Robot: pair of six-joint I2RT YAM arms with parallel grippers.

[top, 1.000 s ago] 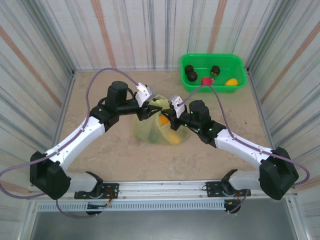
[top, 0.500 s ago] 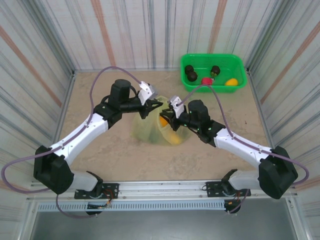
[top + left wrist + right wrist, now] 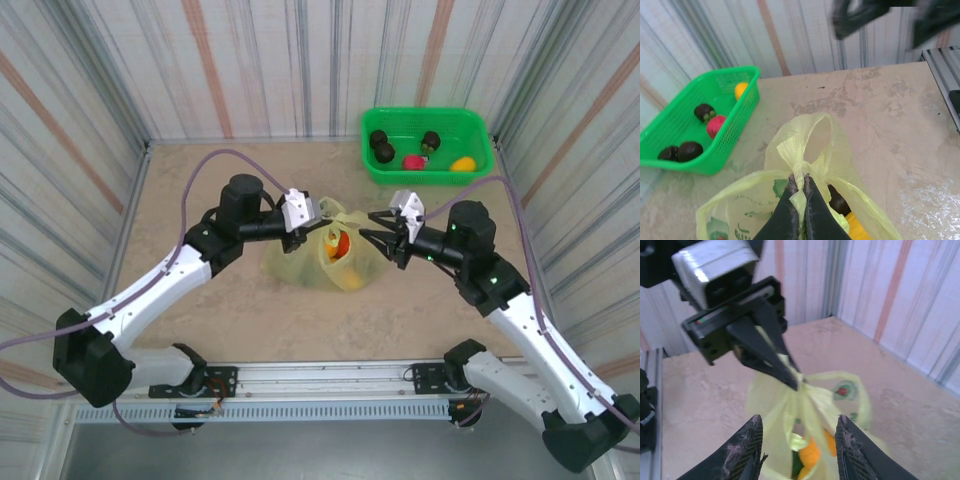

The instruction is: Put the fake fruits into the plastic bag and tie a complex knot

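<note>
Left jaws pinch the translucent yellow-green plastic bag [image 3: 300, 265] at its gathered neck; right jaws stand open, empty.

left gripper [image 3: 318, 230]: clamped tight | right gripper [image 3: 372, 233]: parted, pointing toward left gripper

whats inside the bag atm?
Through the bag mouth: an orange fruit, a dark brown one and something green. The bunched film hides the rest, so I can't give a full count.
</note>
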